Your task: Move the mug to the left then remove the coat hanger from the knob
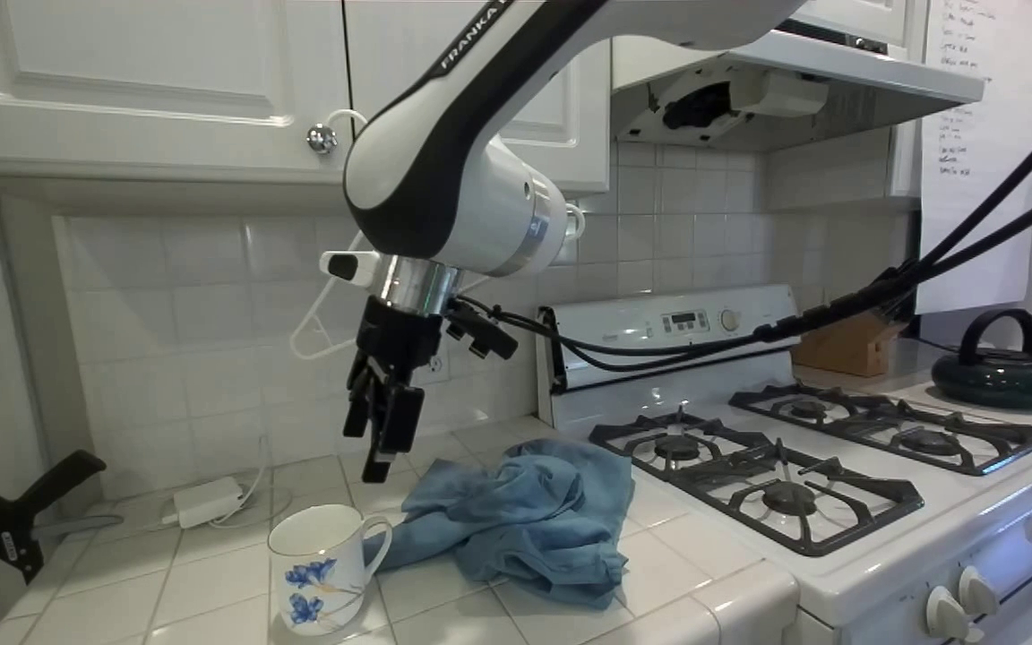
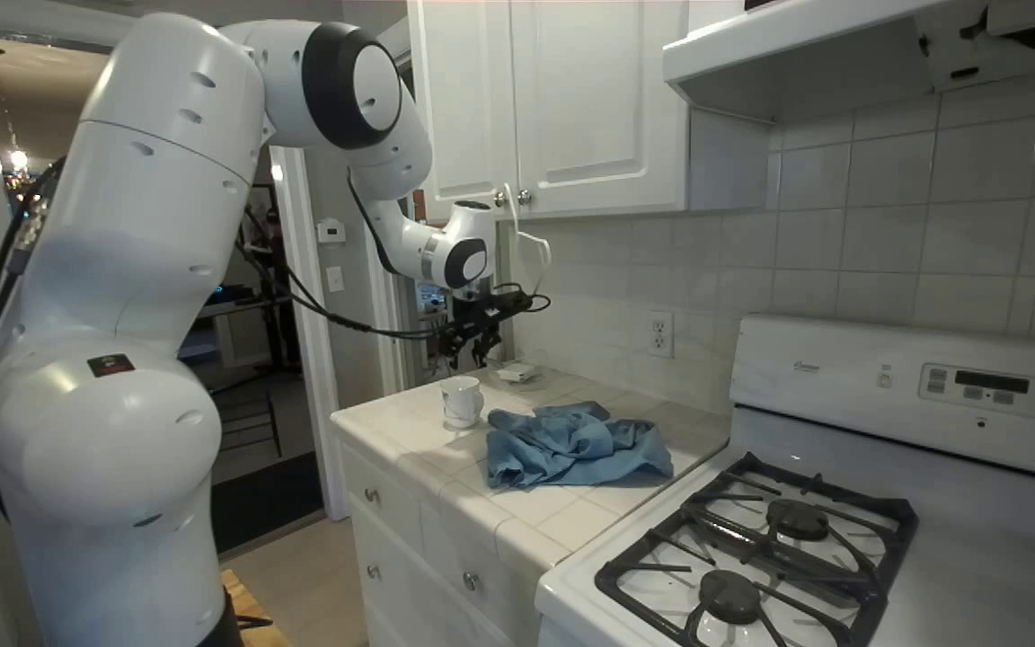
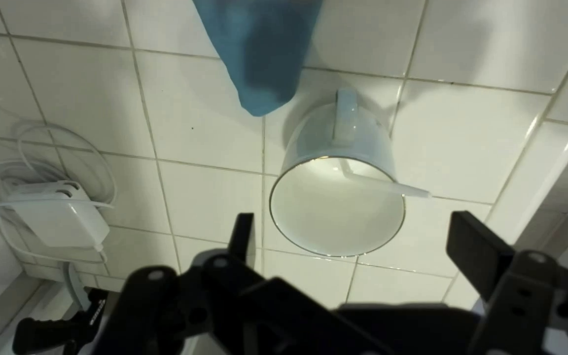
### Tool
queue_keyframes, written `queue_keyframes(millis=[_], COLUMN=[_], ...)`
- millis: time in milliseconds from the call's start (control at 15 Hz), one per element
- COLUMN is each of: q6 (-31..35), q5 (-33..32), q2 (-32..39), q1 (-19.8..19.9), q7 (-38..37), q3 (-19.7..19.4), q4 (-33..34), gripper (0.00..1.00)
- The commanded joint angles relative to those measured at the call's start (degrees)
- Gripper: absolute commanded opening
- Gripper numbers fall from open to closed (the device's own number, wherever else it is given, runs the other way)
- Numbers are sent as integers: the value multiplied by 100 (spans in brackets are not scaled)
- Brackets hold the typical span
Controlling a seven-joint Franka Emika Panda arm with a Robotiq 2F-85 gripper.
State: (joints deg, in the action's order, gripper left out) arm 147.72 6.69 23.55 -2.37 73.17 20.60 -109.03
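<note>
The white mug (image 1: 317, 582) with blue flowers stands upright on the counter in both exterior views (image 2: 461, 403), its handle toward the blue cloth. The wrist view looks into its opening (image 3: 333, 222); a thin white stick-like thing, unclear what, crosses the rim. My gripper (image 1: 377, 439) is open and empty, above the mug and apart from it, fingers spread wide (image 3: 353, 222). The white coat hanger (image 2: 514, 211) hangs at the cabinet knobs, partly hidden behind the arm in an exterior view (image 1: 305, 336). A silver knob (image 1: 322, 139) shows beside its hook; which knob bears it is unclear.
A crumpled blue cloth (image 1: 534, 520) lies beside the mug, near the gas stove (image 1: 677, 448). A white charger (image 1: 207, 502) with cable and a black-handled clamp (image 1: 32, 511) are at the counter's other end. Cabinet doors (image 2: 603, 99) hang above; the counter's front edge is close to the mug.
</note>
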Motion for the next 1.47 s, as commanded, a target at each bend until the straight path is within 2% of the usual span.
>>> queue_keyframes(millis=[0,800,1000,1400], q6=[-184,-420,-304,-561], q5=[-3,146,883,2369], q2=[-39,-5,-210,-973], q1=[3,12,273,288], q7=[271,707,934,391], q3=[-22,-23,282,268], q4=[144,402,258,-333], gripper=[100,100,100,100])
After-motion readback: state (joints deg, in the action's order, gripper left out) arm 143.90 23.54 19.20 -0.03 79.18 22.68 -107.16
